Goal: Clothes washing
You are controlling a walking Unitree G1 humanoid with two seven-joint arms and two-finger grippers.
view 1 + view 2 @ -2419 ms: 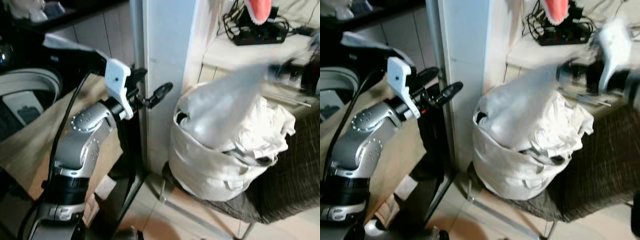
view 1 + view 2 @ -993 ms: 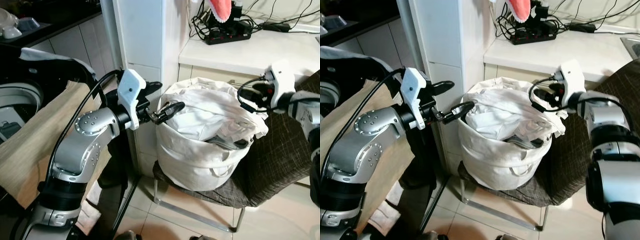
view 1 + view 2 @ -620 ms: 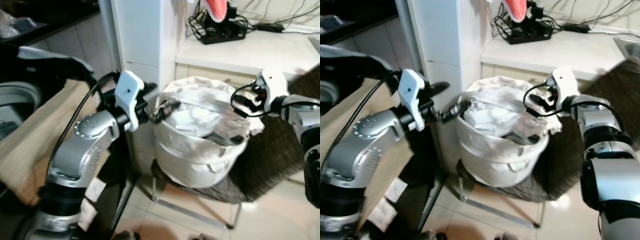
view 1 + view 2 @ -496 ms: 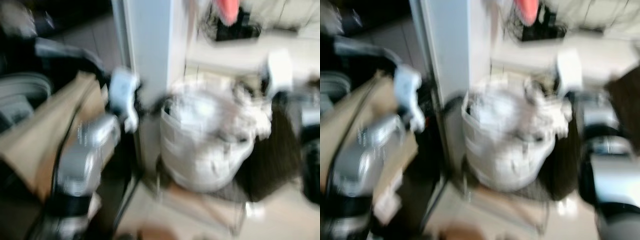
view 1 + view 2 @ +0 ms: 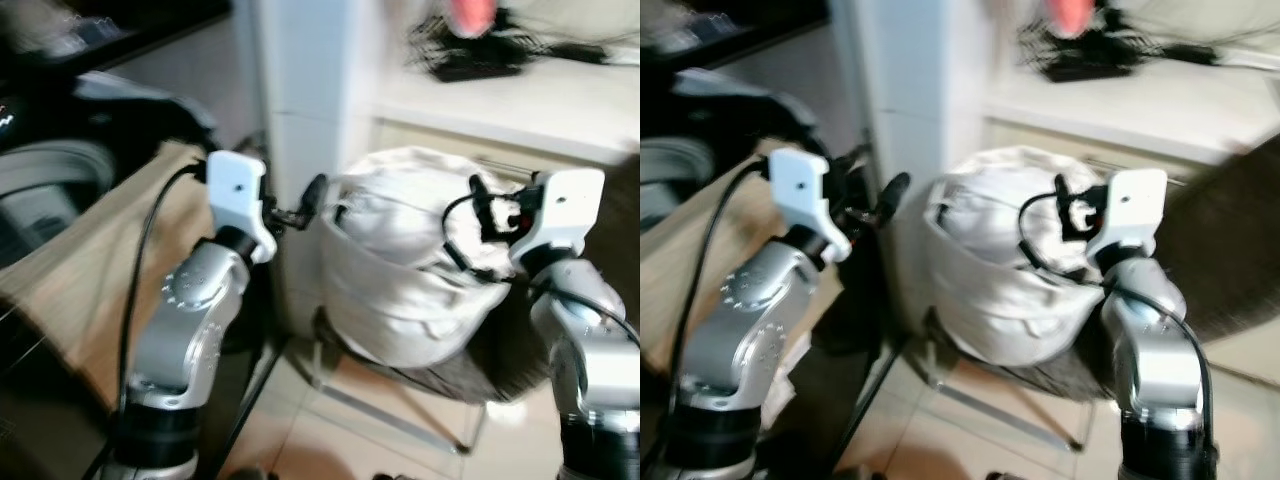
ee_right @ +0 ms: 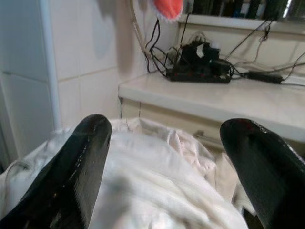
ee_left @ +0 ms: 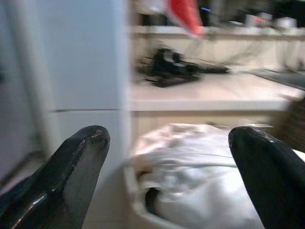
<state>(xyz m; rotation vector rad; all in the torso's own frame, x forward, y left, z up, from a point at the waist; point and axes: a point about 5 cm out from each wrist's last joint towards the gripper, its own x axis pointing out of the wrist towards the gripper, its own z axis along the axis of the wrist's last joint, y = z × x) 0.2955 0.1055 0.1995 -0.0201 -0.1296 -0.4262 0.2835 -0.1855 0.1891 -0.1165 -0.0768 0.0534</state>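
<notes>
I've brought both arms in on the laundry basket (image 5: 405, 290), which sits on a chair (image 5: 500, 365) beside the tabletop (image 5: 520, 100). Since a second ago the right gripper (image 6: 164, 157) has moved down at its right side, the left gripper (image 7: 167, 176) is at its left side; both fingers spread wide, holding nothing, so lifting seems next, though blur hides contact

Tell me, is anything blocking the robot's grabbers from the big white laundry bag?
Nothing visible does. The left gripper and the right gripper, jaws open, sit at either side of the laundry bag on the chair, with only air between.
</notes>
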